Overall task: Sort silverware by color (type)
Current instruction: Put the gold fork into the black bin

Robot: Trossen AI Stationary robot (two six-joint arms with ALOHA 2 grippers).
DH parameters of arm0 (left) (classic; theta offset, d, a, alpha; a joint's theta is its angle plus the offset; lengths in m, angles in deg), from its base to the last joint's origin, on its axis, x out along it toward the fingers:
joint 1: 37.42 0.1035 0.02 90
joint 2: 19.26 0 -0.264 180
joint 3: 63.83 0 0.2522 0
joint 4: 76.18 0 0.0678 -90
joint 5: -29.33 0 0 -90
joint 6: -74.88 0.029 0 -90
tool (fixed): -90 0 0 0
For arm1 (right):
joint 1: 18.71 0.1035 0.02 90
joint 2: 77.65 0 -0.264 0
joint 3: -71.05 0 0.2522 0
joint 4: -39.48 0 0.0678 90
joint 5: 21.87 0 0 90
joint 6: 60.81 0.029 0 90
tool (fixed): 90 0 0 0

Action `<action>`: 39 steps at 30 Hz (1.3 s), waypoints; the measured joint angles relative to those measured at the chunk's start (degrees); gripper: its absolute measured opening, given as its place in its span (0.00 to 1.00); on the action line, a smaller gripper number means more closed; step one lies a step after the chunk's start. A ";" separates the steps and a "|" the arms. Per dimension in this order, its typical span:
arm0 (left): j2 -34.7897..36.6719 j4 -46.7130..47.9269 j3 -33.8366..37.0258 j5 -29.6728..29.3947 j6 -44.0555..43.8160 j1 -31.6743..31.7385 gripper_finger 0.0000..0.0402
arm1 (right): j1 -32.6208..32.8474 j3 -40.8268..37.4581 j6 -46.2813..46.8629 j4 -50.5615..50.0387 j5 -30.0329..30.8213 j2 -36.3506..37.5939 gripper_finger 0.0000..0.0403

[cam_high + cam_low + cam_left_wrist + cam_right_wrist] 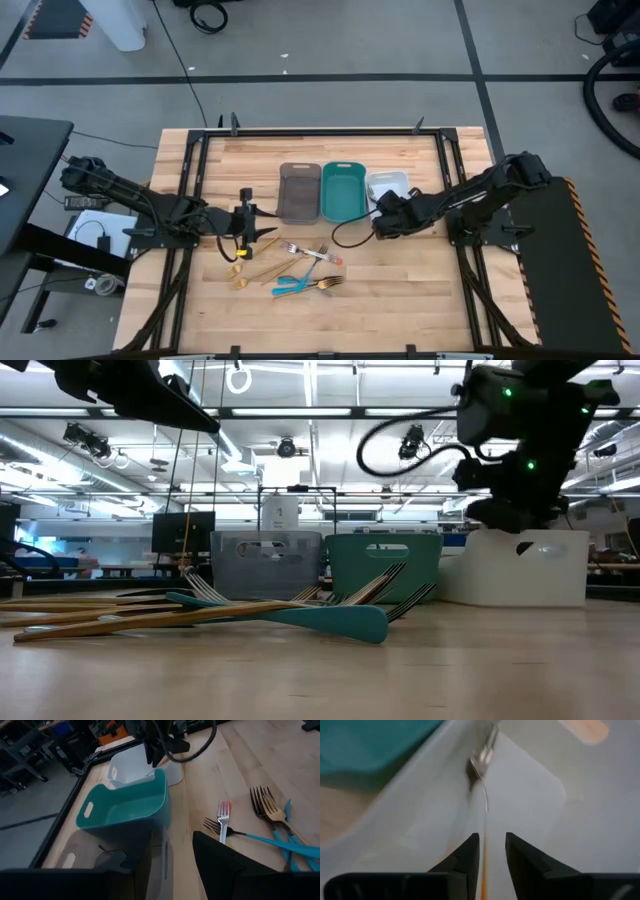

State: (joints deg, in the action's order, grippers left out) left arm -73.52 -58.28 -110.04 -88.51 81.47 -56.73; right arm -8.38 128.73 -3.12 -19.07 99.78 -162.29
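- Left gripper point(262, 233) hovering over the table's left half beside the heap, fingers spread with nothing between them; probably waiting its turn, or lining up on a gold piece below it.
- Silverware point(297, 270) mostly loose on the bare wood in front of the trays: gold pieces point(246, 268) at the left of the pile, blue-handled ones point(292, 287) crossing a gold fork at the middle, an orange-handled fork point(322, 254) at the right; tangled and overlapping, so likely to need lifting one at a time.
- Grey-brown tray point(299, 191), then teal tray point(342, 191), then white tray point(388, 184) standing side by side at the back; one tray per colour, by the look of it.
- Right gripper point(382, 222) at the white tray, tilted down into it; fingers point(469, 852) a little apart, a slim orange-handled fork point(483, 780) lying on the tray floor in line with the gap, not visibly pinched; seemingly just let go there to start the orange set.
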 joint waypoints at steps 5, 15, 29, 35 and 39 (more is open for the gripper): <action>0.00 1.96 0.00 0.03 -4.61 0.00 0.37 | 0.02 3.51 -3.39 -0.83 0.72 0.96 0.26; 0.02 9.07 0.00 1.08 -12.97 -0.22 0.37 | 2.57 8.59 -9.94 -0.04 10.62 5.01 0.26; 0.02 24.04 -0.02 17.58 -38.27 0.87 0.37 | 7.31 8.46 -26.49 24.31 24.84 5.79 0.26; 0.00 26.38 0.00 17.65 -44.00 0.84 0.37 | 7.36 5.99 -40.13 44.90 18.13 1.76 0.26; 0.00 28.50 -0.28 17.66 -47.17 0.12 0.37 | 6.87 5.88 -47.02 54.88 13.82 -2.52 0.26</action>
State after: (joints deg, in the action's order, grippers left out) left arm -73.52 -29.77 -110.32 -70.85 34.30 -56.61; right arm -1.51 134.61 -50.14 35.81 113.60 -164.81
